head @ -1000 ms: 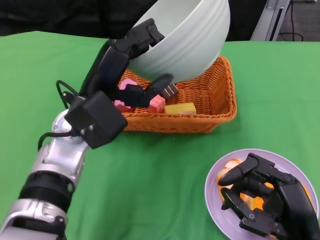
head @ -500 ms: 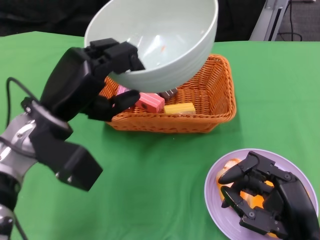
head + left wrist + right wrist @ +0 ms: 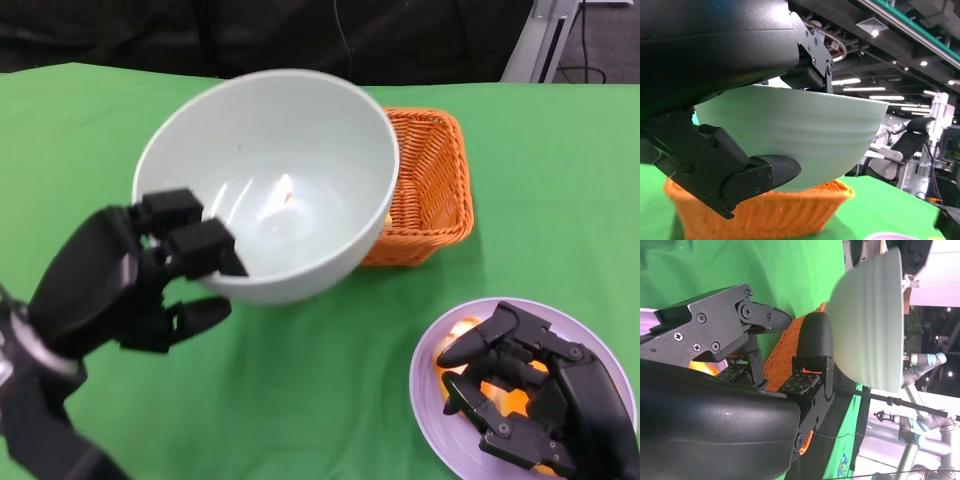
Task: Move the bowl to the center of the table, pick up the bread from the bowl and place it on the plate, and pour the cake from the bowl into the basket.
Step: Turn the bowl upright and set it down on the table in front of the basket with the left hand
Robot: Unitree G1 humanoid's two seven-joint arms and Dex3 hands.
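Note:
My left hand (image 3: 125, 285) grips the rim of the pale green bowl (image 3: 270, 175) and holds it upright in the air, in front of the orange basket (image 3: 430, 190). The bowl's inside shows only a small orange crumb. In the left wrist view the bowl (image 3: 805, 135) hangs above the basket (image 3: 765, 217), with my left hand (image 3: 715, 95) on its rim and wall. The bowl hides most of the basket's inside. My right hand (image 3: 535, 400) hovers above the lavender plate (image 3: 430, 400), fingers arched loosely over the orange bread (image 3: 458, 335). The right wrist view shows its fingers (image 3: 815, 350) apart.
A green cloth (image 3: 320, 380) covers the table. The basket stands at the back middle and the plate at the front right. Beyond the table's far edge are dark surroundings and a metal stand (image 3: 530, 40).
My left hand has turned the bowl from tipped over the basket to upright and drawn it toward me and to the left. The right hand has not moved.

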